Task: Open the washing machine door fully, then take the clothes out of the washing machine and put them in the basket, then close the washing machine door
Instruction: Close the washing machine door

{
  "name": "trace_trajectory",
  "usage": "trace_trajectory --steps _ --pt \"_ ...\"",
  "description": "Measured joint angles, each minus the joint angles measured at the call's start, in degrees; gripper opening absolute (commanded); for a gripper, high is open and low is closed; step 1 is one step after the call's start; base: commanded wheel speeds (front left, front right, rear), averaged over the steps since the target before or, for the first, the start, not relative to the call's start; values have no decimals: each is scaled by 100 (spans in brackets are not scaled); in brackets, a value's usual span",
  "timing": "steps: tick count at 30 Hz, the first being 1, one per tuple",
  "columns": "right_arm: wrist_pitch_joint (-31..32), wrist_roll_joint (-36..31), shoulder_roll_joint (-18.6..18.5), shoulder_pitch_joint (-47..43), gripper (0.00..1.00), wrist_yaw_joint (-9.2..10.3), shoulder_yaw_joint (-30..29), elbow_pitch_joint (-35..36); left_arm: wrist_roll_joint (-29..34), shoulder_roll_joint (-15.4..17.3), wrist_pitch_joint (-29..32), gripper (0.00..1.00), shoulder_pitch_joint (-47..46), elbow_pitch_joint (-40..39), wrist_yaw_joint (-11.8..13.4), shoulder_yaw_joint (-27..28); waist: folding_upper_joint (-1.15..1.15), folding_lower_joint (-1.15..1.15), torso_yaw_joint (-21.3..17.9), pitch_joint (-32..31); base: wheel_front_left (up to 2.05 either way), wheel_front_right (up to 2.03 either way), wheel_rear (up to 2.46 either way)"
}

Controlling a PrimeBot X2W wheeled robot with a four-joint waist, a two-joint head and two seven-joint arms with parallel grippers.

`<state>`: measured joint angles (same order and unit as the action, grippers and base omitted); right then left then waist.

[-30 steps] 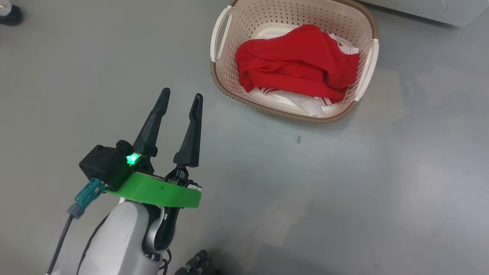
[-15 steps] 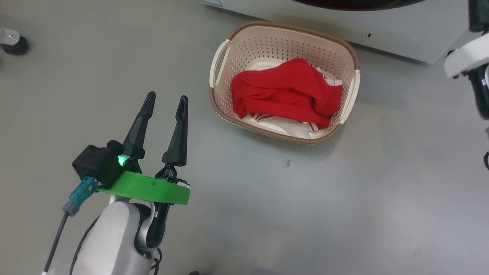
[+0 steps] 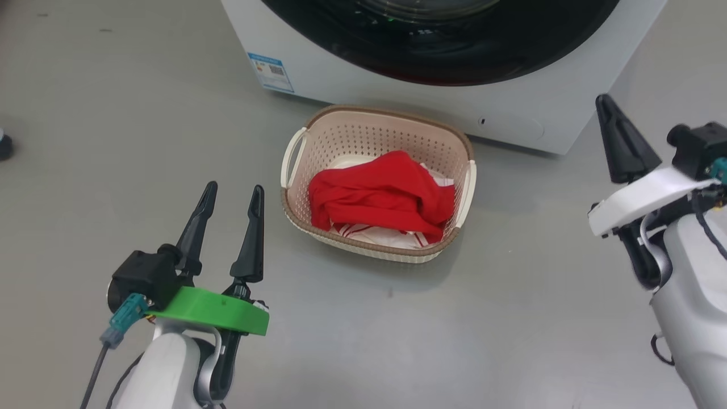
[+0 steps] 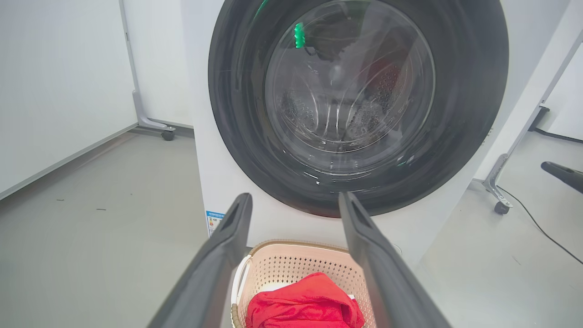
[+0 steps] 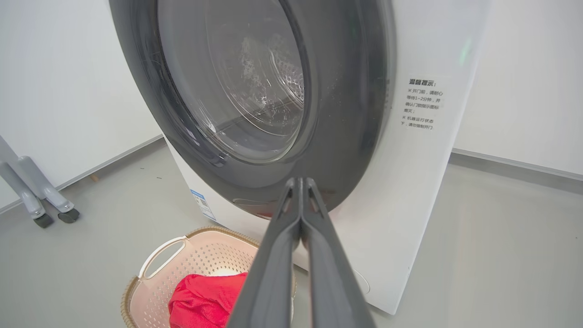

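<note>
head camera tilted upward: big white front-loading washing machine [image 3: 318, 68], its glossy black-rimmed round door [image 3: 454, 62] and the right gripper [image 3: 604, 103], fingers pressed together, enter the frame; cream perforated plastic basket [image 3: 363, 113] appears lower.

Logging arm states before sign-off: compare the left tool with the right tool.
The left tool is open, its fingers spread apart; the right tool is shut, its fingers pressed together. The left tool sits on a green collar; the right tool sits on a white collar. Shared: both hold nothing, both have long dark fingers, and both point toward the washing machine.
</note>
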<state>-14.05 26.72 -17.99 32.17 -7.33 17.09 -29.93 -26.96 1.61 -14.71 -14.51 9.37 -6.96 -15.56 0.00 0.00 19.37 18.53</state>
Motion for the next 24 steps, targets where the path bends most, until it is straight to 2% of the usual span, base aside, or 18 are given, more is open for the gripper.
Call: trace_trajectory --steps 11,24 --pt "-42 116 564 -1334 0 254 -255 524 197 38 0 100 786 312 -16 444 0 0 -639 -863 0 0 0" --pt "-42 88 725 -2242 0 548 -668 1126 378 44 0 100 1084 315 -16 467 0 0 -1288 -1444 0 0 0"
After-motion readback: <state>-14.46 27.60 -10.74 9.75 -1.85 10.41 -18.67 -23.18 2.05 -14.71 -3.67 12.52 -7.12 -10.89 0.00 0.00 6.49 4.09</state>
